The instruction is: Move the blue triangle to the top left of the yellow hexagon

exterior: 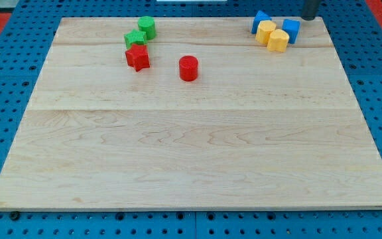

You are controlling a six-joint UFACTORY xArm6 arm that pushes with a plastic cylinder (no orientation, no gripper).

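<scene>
A cluster of blocks sits at the top right of the wooden board (pixel 191 146). The blue triangle (pixel 260 20) is at the cluster's left end and touches a yellow block (pixel 265 30). A second yellow block (pixel 278 40) lies just below and to the right of the first; I cannot tell which of the two is the hexagon. Another blue block (pixel 291 29) is on the cluster's right side. My tip (pixel 308 18) is at the view's top edge, just above and to the right of that blue block, without visible contact.
At the top left are two green blocks (pixel 146 26) (pixel 135 38) and a red star (pixel 137 57) just below them. A red cylinder (pixel 188 68) stands to their right. Blue pegboard surrounds the board.
</scene>
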